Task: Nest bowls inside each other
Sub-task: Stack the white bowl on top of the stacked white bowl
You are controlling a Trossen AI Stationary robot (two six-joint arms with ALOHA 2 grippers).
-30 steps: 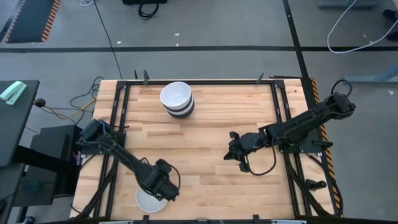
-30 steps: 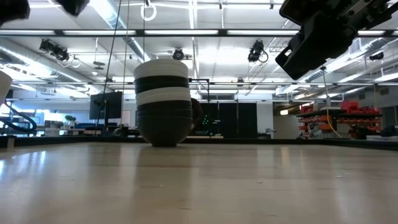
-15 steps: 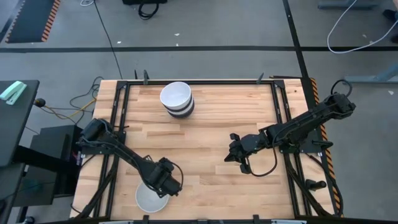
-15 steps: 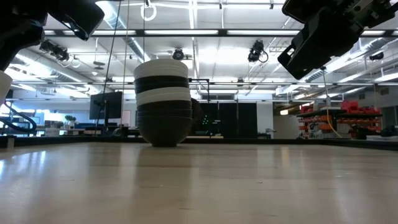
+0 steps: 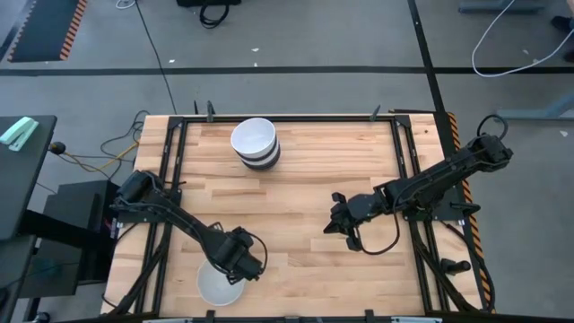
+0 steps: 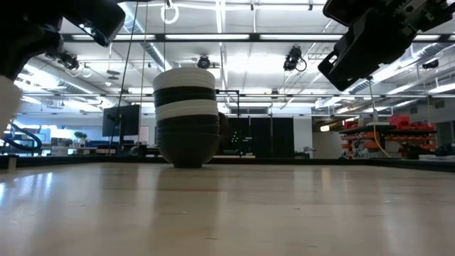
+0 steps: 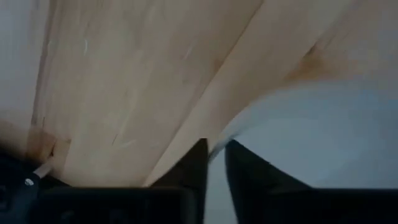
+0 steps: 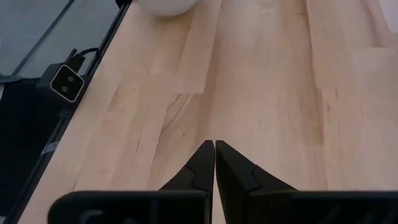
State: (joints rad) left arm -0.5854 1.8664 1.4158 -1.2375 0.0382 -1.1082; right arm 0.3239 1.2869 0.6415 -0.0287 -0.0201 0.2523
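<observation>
— any brand, label or writing you can read on anything?

— i'm finding none that i can read; the bowls are plain and smooth, and the wooden table [image 5: 296,197] is showing only its grain.

— start at the left, then. what is your left gripper doing?

— my left gripper [image 5: 235,266] is sitting at the near left of the table, over the rim of a lone white bowl [image 5: 215,287] that is lying by the table's front edge. in my left wrist view the two dark fingers [image 7: 193,171] are straddling that bowl's [image 7: 311,143] rim, one outside the wall and one inside, with only a thin slit between them, so i am closing on the white bowl's edge but not gripping it yet. in the low view the bowl [image 6: 7,107] is just peeking in at the left border under the dark arm.

— and the other bowls?

— they are standing as one nested stack [image 5: 256,144] at the far side of the table, left of centre, well apart from both grippers. a white bowl is sitting on top, and black and white bands are showing along its side in the low view [image 6: 186,117].

— and on the right?

— my right gripper [image 5: 339,224] is waiting above the bare wood right of centre, its fingers [image 8: 202,165] pressed together on nothing. it is hanging clear of the tabletop in the low view [image 6: 370,43].
</observation>
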